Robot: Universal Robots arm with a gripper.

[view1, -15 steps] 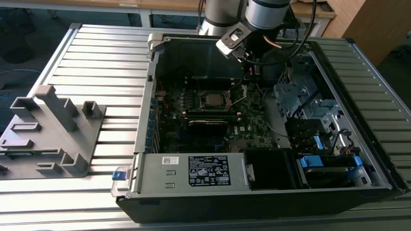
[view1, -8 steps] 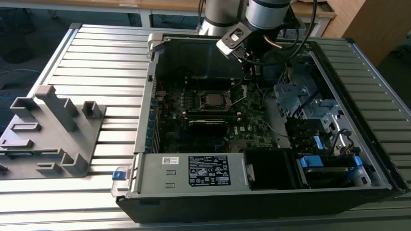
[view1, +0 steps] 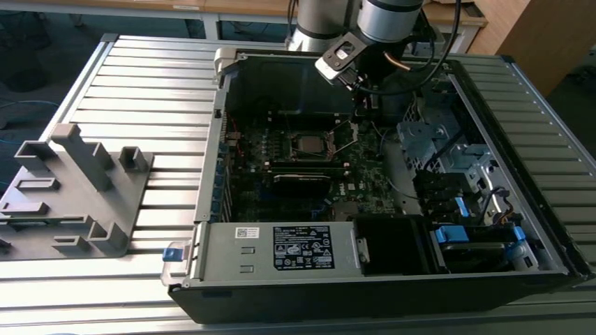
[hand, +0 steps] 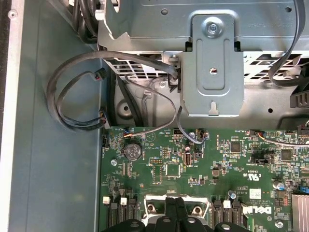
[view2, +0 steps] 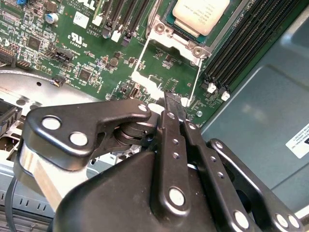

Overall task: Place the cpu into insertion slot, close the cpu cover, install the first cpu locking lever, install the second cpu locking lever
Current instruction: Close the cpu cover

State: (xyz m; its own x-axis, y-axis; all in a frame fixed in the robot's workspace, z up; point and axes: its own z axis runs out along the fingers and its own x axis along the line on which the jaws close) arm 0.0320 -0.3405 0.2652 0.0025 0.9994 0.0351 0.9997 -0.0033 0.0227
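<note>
The cpu (view2: 200, 14) lies in the insertion slot (view1: 308, 144) on the green motherboard, its pale metal face up. The silver cpu cover (view2: 161, 30) stands open. Its two thin sides run from the socket's corners toward my gripper (view2: 172, 100). Its black fingers (view2: 170, 130) meet at the tip, shut, with nothing visible between them. The tip hovers at the far edge of the open cover. In the exterior view the gripper (view1: 359, 112) hangs inside the case, on the view's right of the socket.
Long black memory slots (view2: 241, 43) flank the socket. A grey power-supply box (view1: 279, 248) fills the case's near end. Drive cages and blue-tabbed brackets (view1: 447, 234) stand at the exterior view's right. Loose black cables (hand: 77, 96) loop by the case wall. A grey fixture (view1: 70, 188) stands outside the case.
</note>
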